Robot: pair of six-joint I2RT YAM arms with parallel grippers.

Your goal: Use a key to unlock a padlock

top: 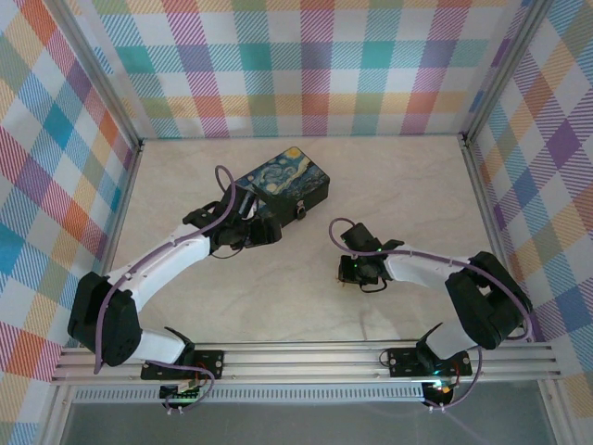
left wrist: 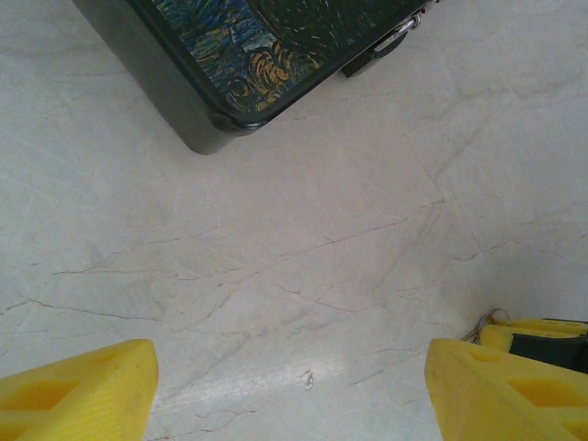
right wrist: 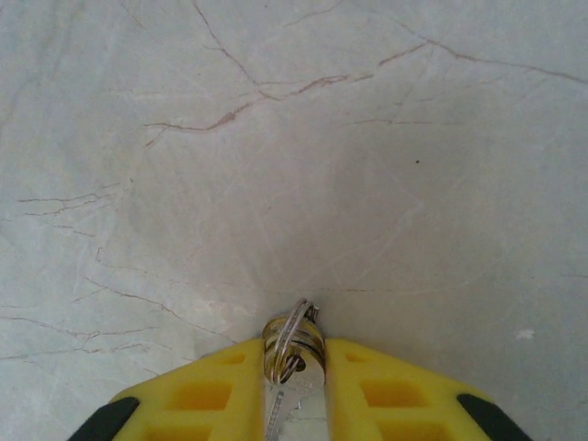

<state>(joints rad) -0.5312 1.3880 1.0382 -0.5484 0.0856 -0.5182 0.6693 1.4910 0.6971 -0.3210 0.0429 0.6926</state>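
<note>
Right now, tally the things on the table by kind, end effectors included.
painted box: 1
padlock: 1
key: 1
end effectors: 2, the left end effector open, the right end effector shut on the key
Total: 5

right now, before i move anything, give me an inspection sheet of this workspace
surface: pale marbled table, thin veins
job's things: padlock against the side of the painted box; key with its ring, between the right gripper's fingers
clutter: nothing seen
grippers: left gripper open, over bare table near the box corner; right gripper shut on the key
cables: purple cable along each arm
surroundings: plaid walls, metal rails
</note>
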